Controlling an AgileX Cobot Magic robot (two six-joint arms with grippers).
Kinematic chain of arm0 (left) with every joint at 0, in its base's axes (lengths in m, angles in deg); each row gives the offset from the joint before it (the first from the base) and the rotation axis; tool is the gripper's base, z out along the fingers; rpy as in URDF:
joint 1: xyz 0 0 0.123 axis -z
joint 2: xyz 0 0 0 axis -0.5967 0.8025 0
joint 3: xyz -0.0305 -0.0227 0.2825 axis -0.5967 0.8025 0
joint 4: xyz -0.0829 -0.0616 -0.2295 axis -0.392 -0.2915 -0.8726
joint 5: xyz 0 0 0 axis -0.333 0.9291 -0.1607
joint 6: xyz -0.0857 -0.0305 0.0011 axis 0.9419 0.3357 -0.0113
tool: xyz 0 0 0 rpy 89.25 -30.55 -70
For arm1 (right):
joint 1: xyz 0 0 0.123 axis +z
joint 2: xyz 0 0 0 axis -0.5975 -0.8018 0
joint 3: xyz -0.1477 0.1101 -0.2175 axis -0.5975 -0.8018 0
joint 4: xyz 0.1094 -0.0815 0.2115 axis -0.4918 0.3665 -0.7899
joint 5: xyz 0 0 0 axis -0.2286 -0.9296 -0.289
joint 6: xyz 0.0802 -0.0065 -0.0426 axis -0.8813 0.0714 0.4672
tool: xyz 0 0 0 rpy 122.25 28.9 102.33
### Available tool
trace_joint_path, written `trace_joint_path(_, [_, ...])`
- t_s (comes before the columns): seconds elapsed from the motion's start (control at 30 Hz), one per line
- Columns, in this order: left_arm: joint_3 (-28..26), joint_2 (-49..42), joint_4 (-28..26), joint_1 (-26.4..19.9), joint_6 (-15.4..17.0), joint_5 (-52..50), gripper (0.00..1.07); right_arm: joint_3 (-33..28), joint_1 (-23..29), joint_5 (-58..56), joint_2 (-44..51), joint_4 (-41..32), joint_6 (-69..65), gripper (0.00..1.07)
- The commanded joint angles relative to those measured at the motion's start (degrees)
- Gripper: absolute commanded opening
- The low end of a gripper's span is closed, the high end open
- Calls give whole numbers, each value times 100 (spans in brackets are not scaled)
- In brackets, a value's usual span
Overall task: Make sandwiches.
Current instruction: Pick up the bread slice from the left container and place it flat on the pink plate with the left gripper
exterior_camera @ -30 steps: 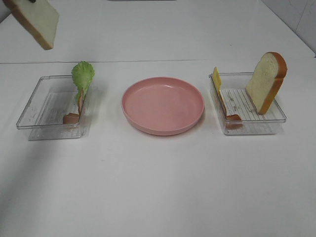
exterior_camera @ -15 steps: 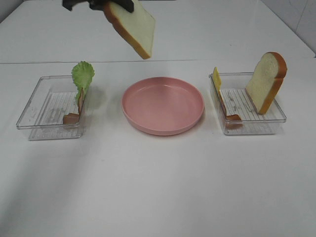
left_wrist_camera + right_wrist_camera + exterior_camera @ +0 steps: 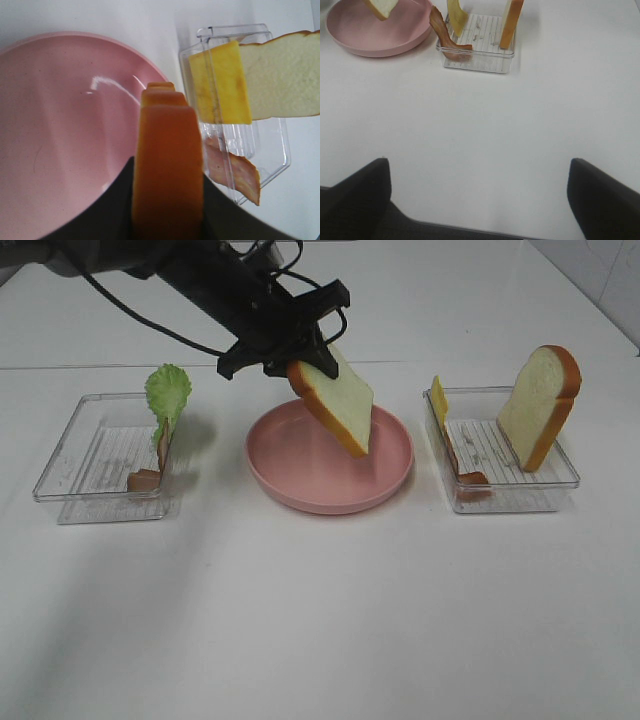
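Exterior high: left gripper clamped on the bread slice by its top crust; slice hangs tilted over the pink plate, evidently to be laid as the base.
Left wrist: crust sits between the jaws; plate beneath.
Right wrist: right gripper spread wide, empty; well apart from the tray holding second slice, cheese, meat strip.

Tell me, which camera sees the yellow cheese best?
The left wrist view: the cheese faces it, large and flat, leaning in its clear tray. The exterior high view shows a small, narrow slice; the right wrist view shows it small and cropped.
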Motion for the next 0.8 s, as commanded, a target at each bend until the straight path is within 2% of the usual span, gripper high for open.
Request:
trace_joint_path(0.03, [-17,229,-292,29,11,-258,0,0,-29,17,132,-29,-40,93])
trace_joint_path(0.33, [-23,665,-980,29,29,-315,0,0,-29,17,132,-29,-40,93])
trace_joint_path(0.47, [-23,756,-985,29,29,-258,0,0,-29,17,132,-29,-40,93])
trace_joint_path(0.6, [-23,814,-900,29,138,-218,5,0,-29,17,132,-29,-40,93])
trace_joint_path(0.63, [-23,825,-756,29,212,-241,14,0,-29,17,132,-29,-40,93])
trace_joint_path(0.67, [-23,808,-688,29,201,-212,32,0,-29,17,132,-29,-40,93])
trace_joint_path(0.7, [-23,808,-688,29,201,-212,32,0,-29,17,132,-29,-40,93])
trace_joint_path(0.73, [-23,802,-625,29,201,-189,42,0,-29,17,132,-29,-40,93])
trace_joint_path(0.77, [-23,802,-625,29,201,-189,42,0,-29,17,132,-29,-40,93])
trace_joint_path(0.8, [-29,791,-481,29,201,-172,64,0,-29,17,132,-29,-40,93])
